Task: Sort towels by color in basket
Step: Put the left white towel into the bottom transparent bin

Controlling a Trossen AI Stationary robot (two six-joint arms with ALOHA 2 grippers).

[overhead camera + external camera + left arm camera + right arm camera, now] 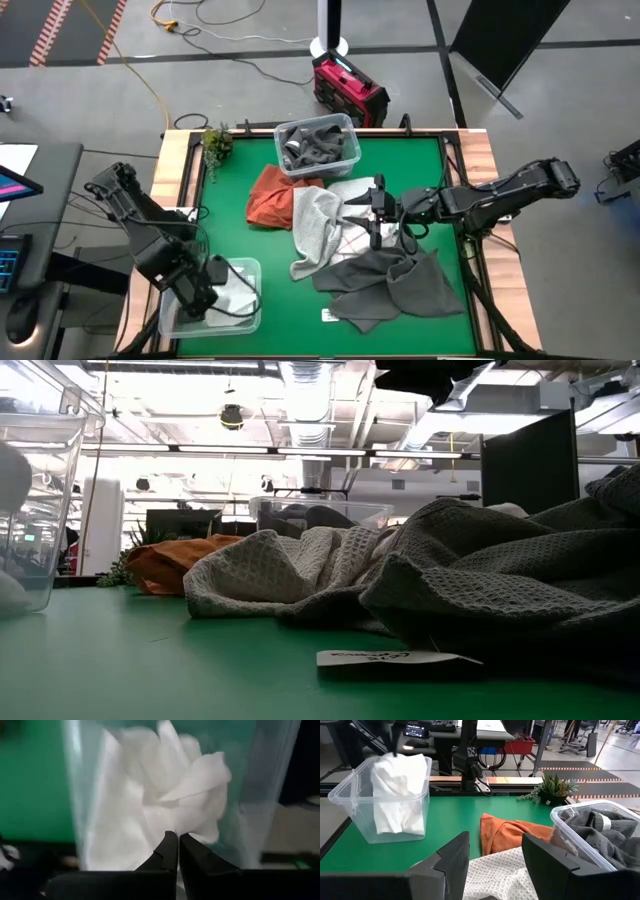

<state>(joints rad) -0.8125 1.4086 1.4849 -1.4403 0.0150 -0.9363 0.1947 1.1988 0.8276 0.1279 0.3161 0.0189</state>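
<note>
- Right gripper: hovering open-jawed over the light grey towel at table centre, apparently preparing the next pick; lowering and closing is needed.
- Left gripper: moving closed, empty, over the near-left bin holding white towels.

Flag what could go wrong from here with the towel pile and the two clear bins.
1. The open right gripper hovers over overlapping cloths: the light grey waffle towel, the white red-grid towel and the dark grey towel. A grab may lift two colours together.
2. The shut left gripper is at the clear plastic bin of white towels; withdrawing might snag cloth or shift the light bin.
</note>
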